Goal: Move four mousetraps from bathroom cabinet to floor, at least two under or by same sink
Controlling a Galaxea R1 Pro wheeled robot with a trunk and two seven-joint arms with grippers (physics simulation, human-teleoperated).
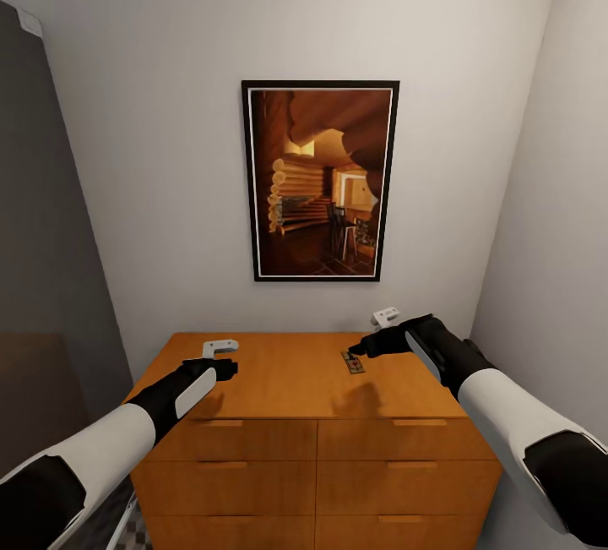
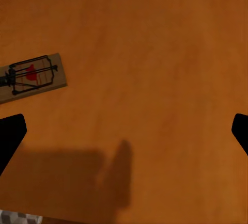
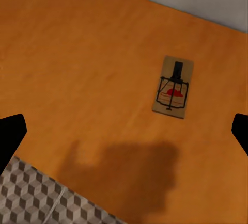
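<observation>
Right jaws (image 1: 361,351) hover spread above mousetrap (image 1: 353,362) on cabinet (image 1: 287,381).

I see two mousetraps (image 1: 353,362) — each a small tan board with dark wire and a red spot — lying flat on the cabinet (image 1: 287,381), one right of its smooth orange-brown top's middle. Cube-patterned bathroom floor (image 3: 46,198) shows beside the cabinet's edge.

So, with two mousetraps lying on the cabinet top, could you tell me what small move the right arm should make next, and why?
Probably lower the right gripper toward the nearer mousetrap. The trap lies flat on the cabinet top with bare wood around it, close beside that gripper in the head view. In the right wrist view the fingertips stand wide apart and nothing is between them, so the gripper looks ready to descend and close on the board.
</observation>
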